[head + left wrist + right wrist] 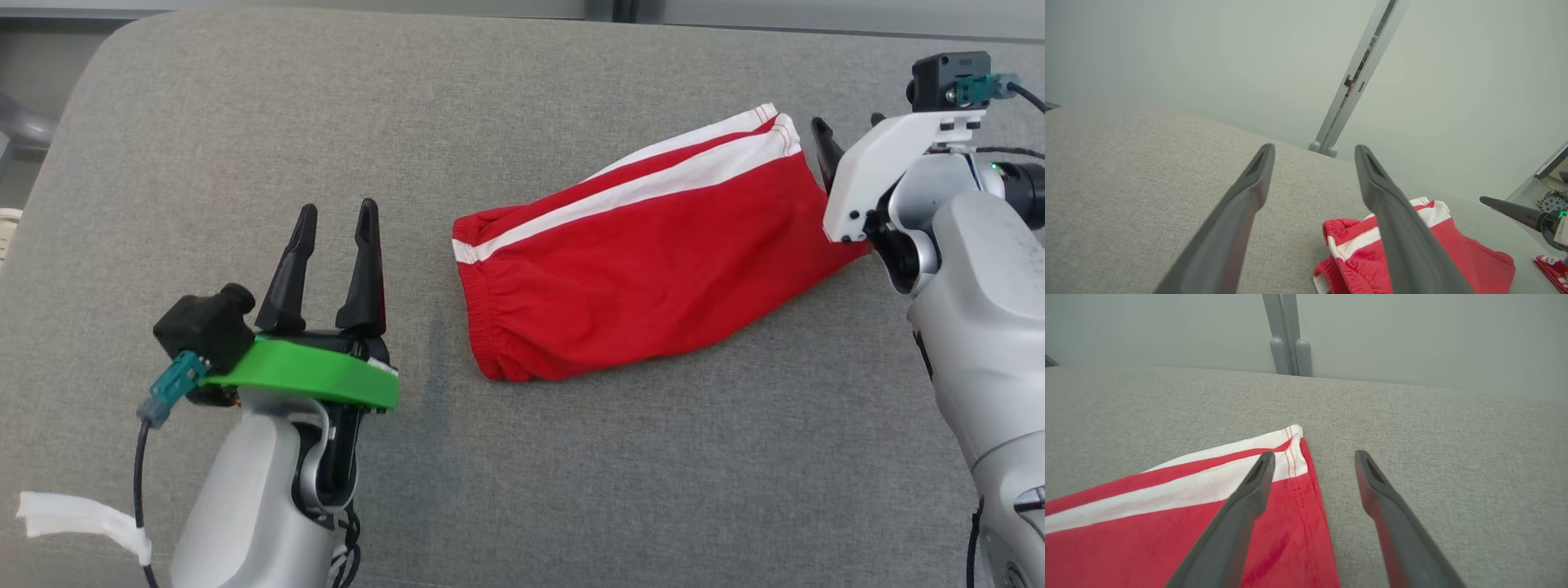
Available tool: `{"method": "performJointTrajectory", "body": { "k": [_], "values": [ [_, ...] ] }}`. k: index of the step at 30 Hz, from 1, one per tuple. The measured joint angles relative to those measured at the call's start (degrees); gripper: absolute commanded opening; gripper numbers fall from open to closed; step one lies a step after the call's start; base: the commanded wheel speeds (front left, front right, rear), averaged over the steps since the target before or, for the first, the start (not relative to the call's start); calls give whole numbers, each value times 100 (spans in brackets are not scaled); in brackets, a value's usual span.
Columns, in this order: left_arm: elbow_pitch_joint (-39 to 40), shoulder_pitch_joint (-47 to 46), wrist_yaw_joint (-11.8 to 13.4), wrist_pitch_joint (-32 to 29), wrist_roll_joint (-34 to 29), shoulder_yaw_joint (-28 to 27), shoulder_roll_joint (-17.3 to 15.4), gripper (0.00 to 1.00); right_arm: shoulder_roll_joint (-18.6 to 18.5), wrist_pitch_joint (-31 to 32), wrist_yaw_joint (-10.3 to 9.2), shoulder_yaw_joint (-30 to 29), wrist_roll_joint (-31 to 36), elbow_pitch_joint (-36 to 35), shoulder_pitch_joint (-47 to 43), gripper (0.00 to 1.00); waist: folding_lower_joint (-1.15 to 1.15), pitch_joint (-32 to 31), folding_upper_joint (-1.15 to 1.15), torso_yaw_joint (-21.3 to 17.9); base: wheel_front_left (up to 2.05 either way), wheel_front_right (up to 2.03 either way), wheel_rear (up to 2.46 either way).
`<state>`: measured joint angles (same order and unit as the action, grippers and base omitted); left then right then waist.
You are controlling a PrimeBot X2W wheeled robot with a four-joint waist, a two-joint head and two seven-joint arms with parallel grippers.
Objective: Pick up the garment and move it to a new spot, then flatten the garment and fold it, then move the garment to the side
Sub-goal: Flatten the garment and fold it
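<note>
Garment [645, 261], red shorts with white side stripes: is lying flat on the grey upholstered surface [490, 98], right of its middle. The elastic waistband is pointing toward the centre and the striped leg hem is angling toward the far right corner.

Left gripper [335, 220]: is hovering over bare surface near the waistband without touching the cloth. Its fingers are standing wide apart and holding nothing.

Right gripper [849, 135]: is sitting at the hem end near the right edge, fingers spread wide. One finger [1241, 514] is hanging over the red cloth, the other over bare surface, and they are gripping nothing.
</note>
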<state>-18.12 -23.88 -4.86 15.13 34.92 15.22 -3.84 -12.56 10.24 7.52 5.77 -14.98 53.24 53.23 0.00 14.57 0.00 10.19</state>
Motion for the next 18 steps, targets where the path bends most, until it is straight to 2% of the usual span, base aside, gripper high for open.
{"method": "performJointTrajectory", "body": {
  "k": [3,6,11,18],
  "values": [
    [302,356,-98,-1,-635,-213,11,100,-113,78,0,-56,5,124,-125,100,0,-43,0,75,0,0,0],
    [570,729,-163,0,-1013,-438,30,100,-187,126,0,-179,23,244,-157,100,0,-37,0,164,0,0,0],
    [728,1165,-220,0,-1246,-735,69,100,-337,234,0,-371,178,449,-165,100,0,47,0,322,0,0,0],
    [990,1550,-238,0,-1396,-1017,87,100,-296,463,0,-555,272,710,-122,100,0,239,0,544,0,0,0]
  ]
}}
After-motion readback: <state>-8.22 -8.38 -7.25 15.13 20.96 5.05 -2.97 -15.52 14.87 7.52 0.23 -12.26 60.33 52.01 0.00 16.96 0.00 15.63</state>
